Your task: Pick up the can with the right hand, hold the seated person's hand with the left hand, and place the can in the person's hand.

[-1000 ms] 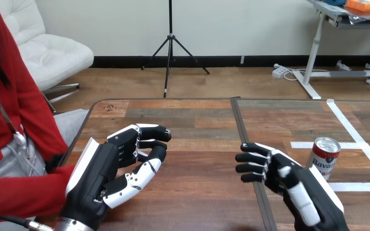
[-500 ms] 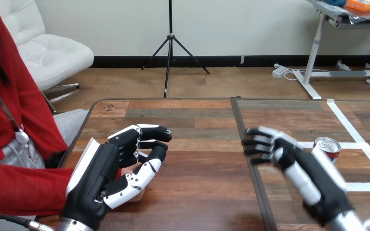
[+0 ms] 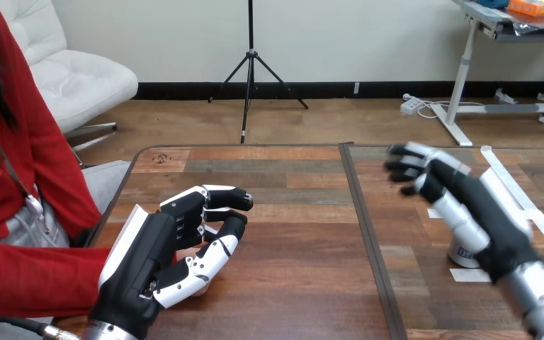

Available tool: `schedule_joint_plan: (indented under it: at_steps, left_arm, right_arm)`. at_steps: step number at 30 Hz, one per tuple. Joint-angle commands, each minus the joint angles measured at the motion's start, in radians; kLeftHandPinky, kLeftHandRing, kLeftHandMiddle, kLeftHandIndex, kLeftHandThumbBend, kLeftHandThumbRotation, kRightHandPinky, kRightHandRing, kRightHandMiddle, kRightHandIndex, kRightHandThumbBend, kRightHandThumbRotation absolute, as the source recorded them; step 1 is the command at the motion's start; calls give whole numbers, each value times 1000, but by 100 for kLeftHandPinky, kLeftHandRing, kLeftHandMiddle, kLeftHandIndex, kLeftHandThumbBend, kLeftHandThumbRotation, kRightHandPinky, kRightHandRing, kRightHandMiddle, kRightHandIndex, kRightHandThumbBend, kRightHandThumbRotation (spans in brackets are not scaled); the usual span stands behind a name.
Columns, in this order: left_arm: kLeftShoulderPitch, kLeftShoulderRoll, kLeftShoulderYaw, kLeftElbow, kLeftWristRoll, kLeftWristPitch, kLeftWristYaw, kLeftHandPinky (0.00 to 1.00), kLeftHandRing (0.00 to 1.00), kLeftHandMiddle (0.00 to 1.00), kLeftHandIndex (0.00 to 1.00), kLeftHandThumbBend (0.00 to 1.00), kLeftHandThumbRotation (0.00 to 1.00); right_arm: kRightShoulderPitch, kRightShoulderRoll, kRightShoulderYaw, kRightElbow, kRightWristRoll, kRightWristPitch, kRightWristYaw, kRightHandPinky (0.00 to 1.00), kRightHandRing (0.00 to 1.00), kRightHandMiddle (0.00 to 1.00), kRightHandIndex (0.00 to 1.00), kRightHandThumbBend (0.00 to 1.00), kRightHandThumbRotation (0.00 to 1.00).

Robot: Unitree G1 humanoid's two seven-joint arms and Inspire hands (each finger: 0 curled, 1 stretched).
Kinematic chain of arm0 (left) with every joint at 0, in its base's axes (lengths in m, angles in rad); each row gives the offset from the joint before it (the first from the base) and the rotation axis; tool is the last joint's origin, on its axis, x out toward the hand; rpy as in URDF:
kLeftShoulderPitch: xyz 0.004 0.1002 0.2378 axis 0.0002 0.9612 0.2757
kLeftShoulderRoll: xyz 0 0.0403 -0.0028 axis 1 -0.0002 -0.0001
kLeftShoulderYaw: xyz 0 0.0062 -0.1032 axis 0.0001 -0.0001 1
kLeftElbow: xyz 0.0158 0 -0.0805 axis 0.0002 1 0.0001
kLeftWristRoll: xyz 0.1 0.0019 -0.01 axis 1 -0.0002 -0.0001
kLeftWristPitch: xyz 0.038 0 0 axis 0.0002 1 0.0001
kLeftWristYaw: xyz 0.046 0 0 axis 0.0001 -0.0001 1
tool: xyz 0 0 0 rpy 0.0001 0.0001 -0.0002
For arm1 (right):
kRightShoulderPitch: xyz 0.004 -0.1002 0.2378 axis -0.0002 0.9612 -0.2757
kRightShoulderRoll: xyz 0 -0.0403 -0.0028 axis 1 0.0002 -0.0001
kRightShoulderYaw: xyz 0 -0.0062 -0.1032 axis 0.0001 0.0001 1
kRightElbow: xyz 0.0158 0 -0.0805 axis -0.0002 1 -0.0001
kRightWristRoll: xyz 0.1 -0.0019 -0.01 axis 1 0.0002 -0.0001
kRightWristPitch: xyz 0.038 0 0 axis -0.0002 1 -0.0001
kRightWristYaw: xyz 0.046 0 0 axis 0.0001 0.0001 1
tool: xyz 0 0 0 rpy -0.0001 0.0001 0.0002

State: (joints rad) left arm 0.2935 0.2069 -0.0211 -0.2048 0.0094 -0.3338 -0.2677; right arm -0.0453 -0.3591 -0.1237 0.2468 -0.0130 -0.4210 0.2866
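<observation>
In the head view, you see the left hand (image 3: 157, 256) raised over the left part of the table (image 3: 290, 177), near the edge. The person's red sleeve (image 3: 35, 276) reaches right up to it from the left. A small part of the person's hand (image 3: 197, 291) seems to show just under it. You cannot tell whether the left hand really holds the person's hand or is only over it.

The right hand (image 3: 471, 202) is raised over the right part of the table. Its fingers (image 3: 405, 161) are stretched out and a little spread, and it holds nothing. The can (image 3: 462, 255) stands upright on the table below this hand, beside a strip of white tape (image 3: 471, 275). You see just its lower part, because the hand covers the rest. You cannot tell if the hand touches it.
</observation>
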Motion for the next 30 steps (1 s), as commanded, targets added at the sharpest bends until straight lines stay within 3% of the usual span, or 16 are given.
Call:
schedule_joint_plan:
  at_steps: [1,5,16,22,30]
  left_arm:
    - [-56,8,0,-66,-5,0,0,47,67,71,66,23,37]
    - [-55,7,1,-66,-7,-2,0,47,68,71,66,23,37]
    - [-50,6,2,-66,3,-8,6,45,67,70,65,24,36]
    - [-46,6,1,-71,-8,0,2,45,67,70,66,24,36]
    - [-43,7,0,-70,-11,-4,-2,45,68,71,66,22,35]
  right_arm:
    - [-169,-54,-51,77,-21,-57,-63,73,78,79,83,79,93]
    - [-214,-77,-58,138,-36,-72,-91,73,78,80,83,82,91]
    - [-323,-132,-66,328,-25,-116,-95,76,80,82,84,93,80]
    - [-369,-173,-53,422,-80,-137,-145,79,82,83,86,98,72]
    - [-420,-206,-36,514,-129,-114,-191,86,86,86,88,100,56]
